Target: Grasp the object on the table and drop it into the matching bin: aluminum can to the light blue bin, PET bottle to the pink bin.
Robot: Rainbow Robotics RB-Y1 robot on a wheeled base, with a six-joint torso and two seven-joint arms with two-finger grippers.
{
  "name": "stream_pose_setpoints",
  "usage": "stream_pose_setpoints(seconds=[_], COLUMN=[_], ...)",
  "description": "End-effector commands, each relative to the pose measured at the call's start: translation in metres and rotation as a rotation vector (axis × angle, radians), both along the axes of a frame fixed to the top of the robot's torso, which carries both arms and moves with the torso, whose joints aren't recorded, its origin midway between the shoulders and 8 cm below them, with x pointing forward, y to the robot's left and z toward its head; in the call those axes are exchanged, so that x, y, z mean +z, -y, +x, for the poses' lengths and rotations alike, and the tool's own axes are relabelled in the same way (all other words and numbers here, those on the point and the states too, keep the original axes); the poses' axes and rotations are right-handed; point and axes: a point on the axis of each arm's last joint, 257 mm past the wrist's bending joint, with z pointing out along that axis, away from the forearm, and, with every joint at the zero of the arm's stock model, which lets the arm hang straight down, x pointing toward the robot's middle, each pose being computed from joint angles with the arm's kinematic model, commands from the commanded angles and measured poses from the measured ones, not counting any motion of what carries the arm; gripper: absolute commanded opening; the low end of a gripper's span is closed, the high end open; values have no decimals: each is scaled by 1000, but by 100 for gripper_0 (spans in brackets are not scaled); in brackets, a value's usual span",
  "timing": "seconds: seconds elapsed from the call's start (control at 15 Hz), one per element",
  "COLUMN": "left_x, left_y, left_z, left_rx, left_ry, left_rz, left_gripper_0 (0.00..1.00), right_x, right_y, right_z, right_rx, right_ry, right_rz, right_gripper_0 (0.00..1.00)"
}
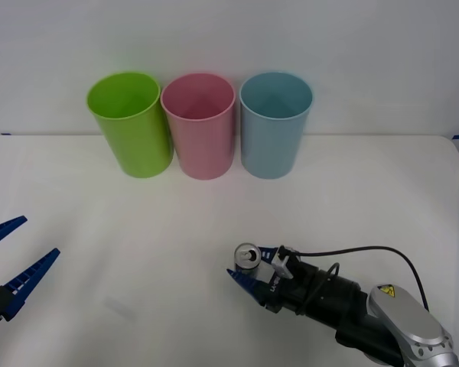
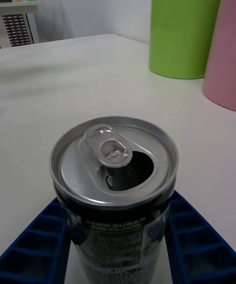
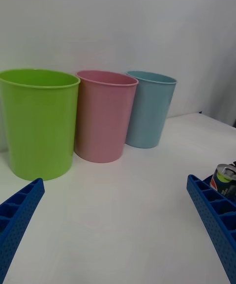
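Observation:
The aluminum can (image 1: 248,257), small and silver-grey with an opened pull-tab top (image 2: 115,166), stands upright on the white table (image 1: 138,222) at the front, right of centre. My right gripper (image 1: 246,261) is low on the table, its blue fingers (image 2: 34,244) pressed against both sides of the can. The light blue bin (image 1: 276,126) stands at the back right of a row, with the pink bin (image 1: 199,126) just left of it. My left gripper (image 1: 19,252) hovers open at the front left, holding nothing. From the left wrist the can (image 3: 225,176) shows past one finger.
A lime green bin (image 1: 130,122) stands left of the pink one, all three touching or nearly so along the table's back edge. A black cable (image 1: 367,248) loops over the right wrist. Bare table lies between the can and the bins.

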Motion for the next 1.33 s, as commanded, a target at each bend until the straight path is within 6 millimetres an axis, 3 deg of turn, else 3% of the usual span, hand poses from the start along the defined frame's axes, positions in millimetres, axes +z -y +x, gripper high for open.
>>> stream_pose_setpoints(seconds=[0.07,0.47,0.73,0.93,1.33], left_x=[0,0,0,0,0], left_y=[0,0,0,0,0], left_z=[0,0,0,0,0], left_rx=[0,0,0,0,0], left_ry=[0,0,0,0,0], left_rz=[0,0,0,0,0], left_gripper_0=[100,100,100,100,100], right_x=[1,8,29,64,154], right_y=[0,5,22,40,72], right_z=[0,3,4,2,1], right_rx=[1,-7,-33,-89,-174], right_ry=[0,-2,18,53,59], right_rz=[3,32,68,119,277], right_gripper_0=[0,0,0,0,0])
